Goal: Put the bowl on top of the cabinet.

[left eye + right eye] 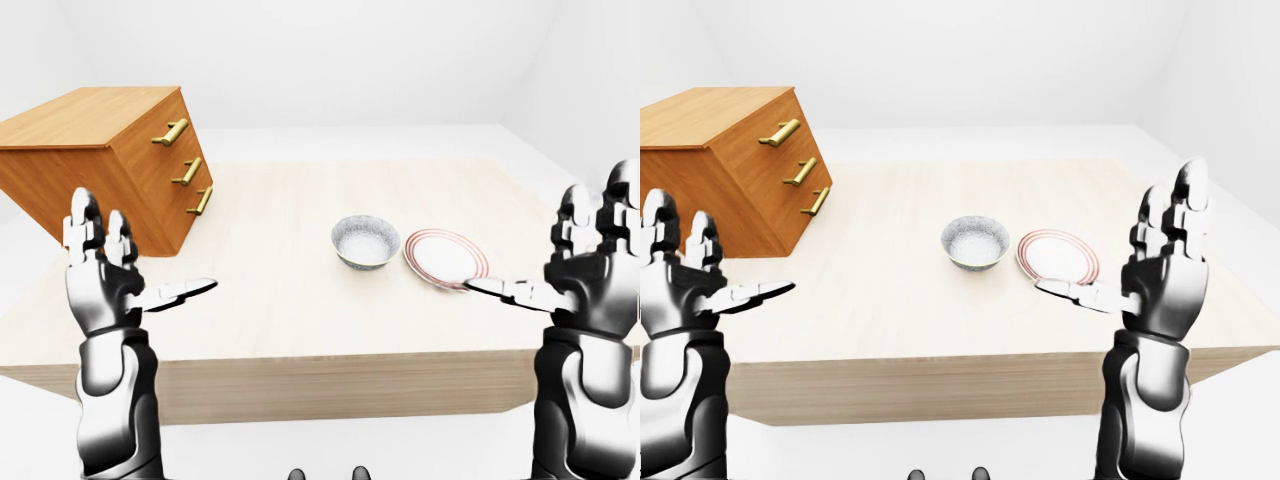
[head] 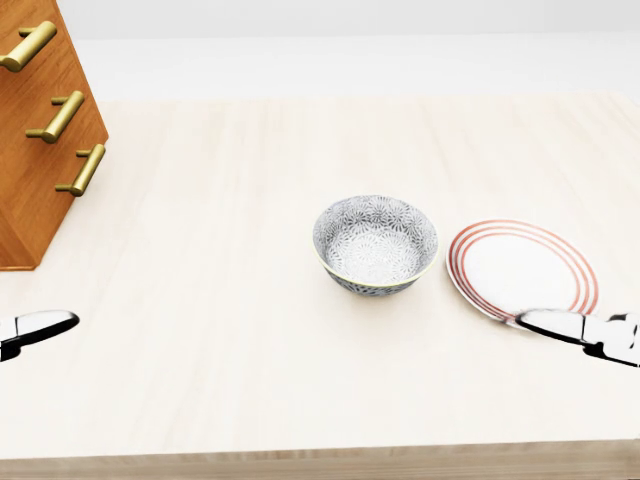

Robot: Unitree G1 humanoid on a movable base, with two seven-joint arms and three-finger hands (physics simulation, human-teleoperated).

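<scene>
Two empty hands, left hand [image 1: 100, 288] and right hand [image 1: 590, 280], are hanging wide open in the left-eye view, well apart from the bowl [image 1: 366, 241] sitting mid-counter [image 1: 270, 315]. Head view: the plate [image 2: 523, 272] is lying just beside the bowl's right, so gripping the near rim seems safer. Right-eye view: the cabinet [image 1: 720, 170] is standing far left.

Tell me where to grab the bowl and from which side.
Pinch the bowl by its rim on the head view's left side, coming from above: it sits upright and open, that side faces bare table, while the plate crowds its right. Likely the left hand.
</scene>
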